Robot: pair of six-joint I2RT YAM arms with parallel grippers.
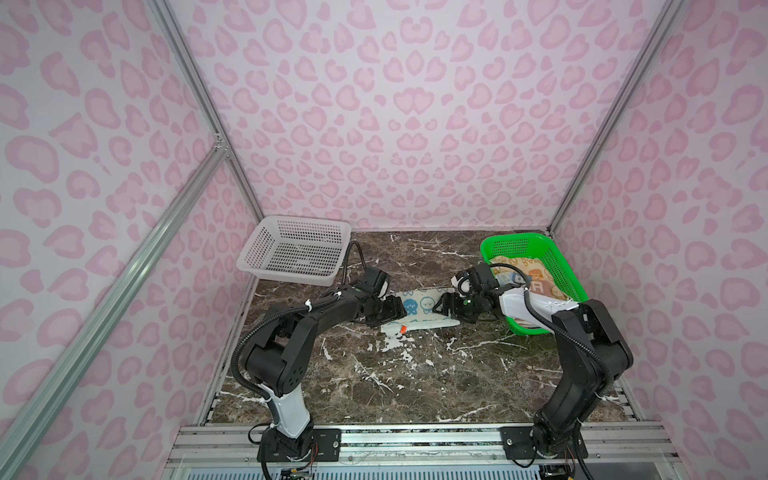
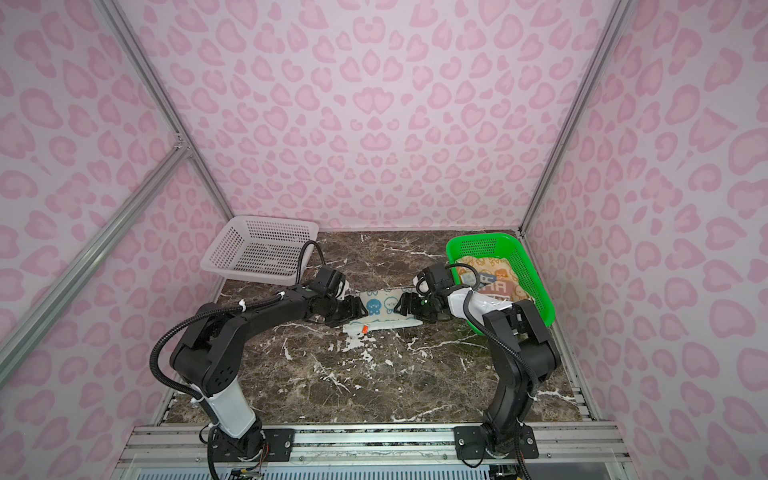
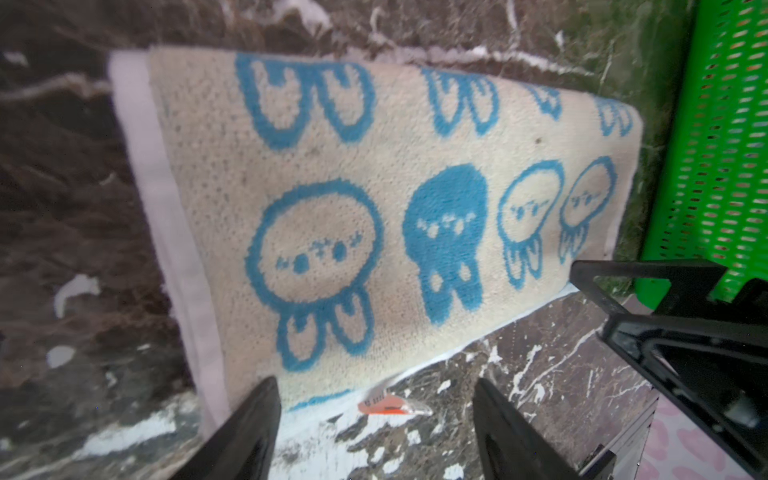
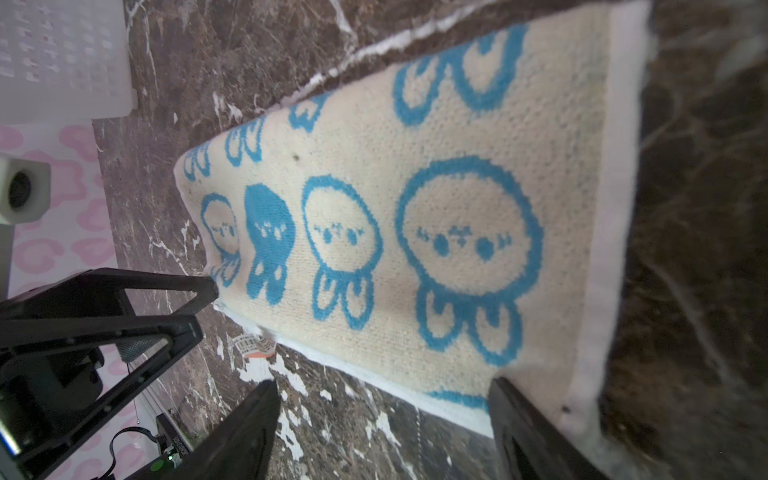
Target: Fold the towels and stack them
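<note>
Both ends of the folded towel (image 1: 419,306) lay just before released, empty grippers. Left gripper (image 3: 374,384) and right gripper (image 4: 382,384) probably stood so to let the fold settle.

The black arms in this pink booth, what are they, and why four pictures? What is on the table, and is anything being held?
They are two robot arms, the left arm and the right arm, fixed at the near edge of a dark marble-patterned table. Two pictures look down from two cameras above; the two close-ups come from cameras on the arms' wrists. Between the arms lies a folded cream terry towel with blue rabbit prints, flat on the table. At the back right stands a green perforated plastic basket with more printed towels in it; at the back left, a white perforated plastic basket. Each arm ends in two black jaws. Both pairs stand apart at the towel's ends, holding nothing.
</note>
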